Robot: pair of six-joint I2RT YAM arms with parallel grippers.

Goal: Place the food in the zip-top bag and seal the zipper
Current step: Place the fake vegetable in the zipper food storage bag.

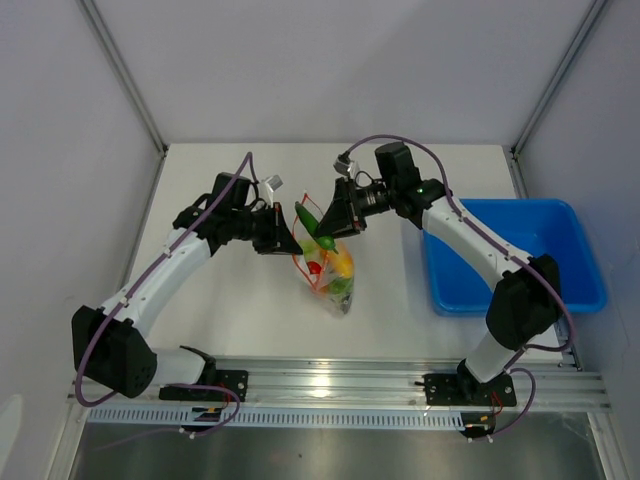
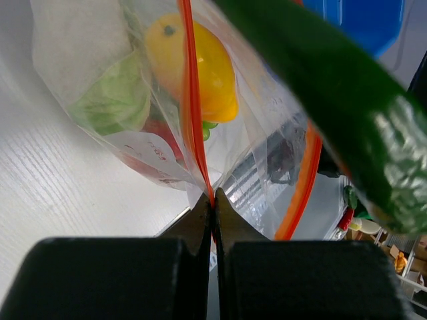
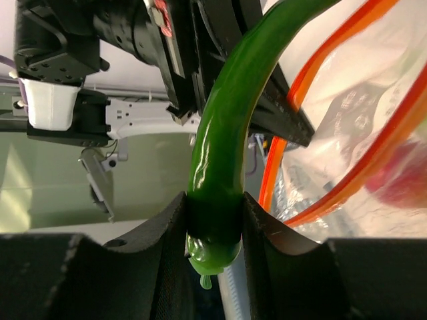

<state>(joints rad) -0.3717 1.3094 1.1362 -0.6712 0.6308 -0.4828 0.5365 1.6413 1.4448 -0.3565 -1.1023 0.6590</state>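
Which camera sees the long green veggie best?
The right wrist view: the long shiny green toy vegetable fills the middle, sharp and close. The left wrist view shows it blurry; the top view shows it tiny.

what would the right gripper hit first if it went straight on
Probably the left gripper pinching the zipper: the right gripper, shut on a green pepper, aims there. The open mouth of the zip-top bag sits close beside that line; depth is unclear.
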